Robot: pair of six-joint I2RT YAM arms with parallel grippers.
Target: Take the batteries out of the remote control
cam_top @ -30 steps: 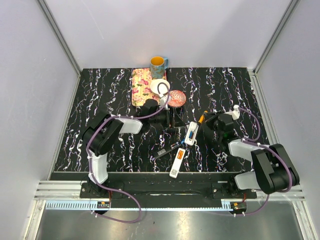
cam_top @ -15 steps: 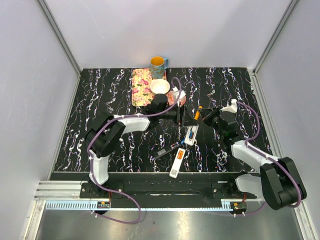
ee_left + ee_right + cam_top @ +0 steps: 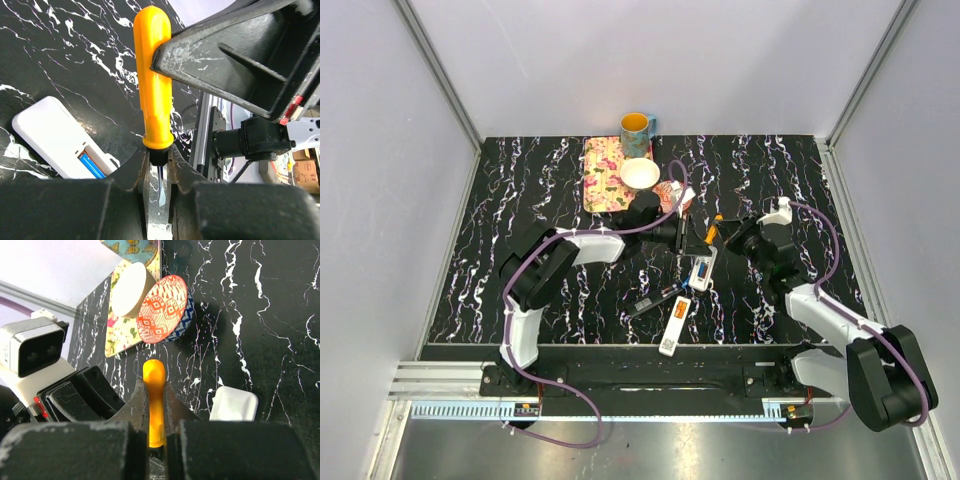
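Top external view shows a white remote (image 3: pixel 674 325) nearest the arms, an orange cell (image 3: pixel 680 309) apparently seated in its open bay. Beyond it, a second white remote (image 3: pixel 55 140) holds a blue battery (image 3: pixel 91 165). Farther on, the left gripper (image 3: pixel 158 172) pinches the screwdriver (image 3: pixel 717 226) by its shaft while the right gripper (image 3: pixel 154 415) clamps the orange handle (image 3: pixel 154 377). Both cells look yet to come out; unloading seems barely begun.
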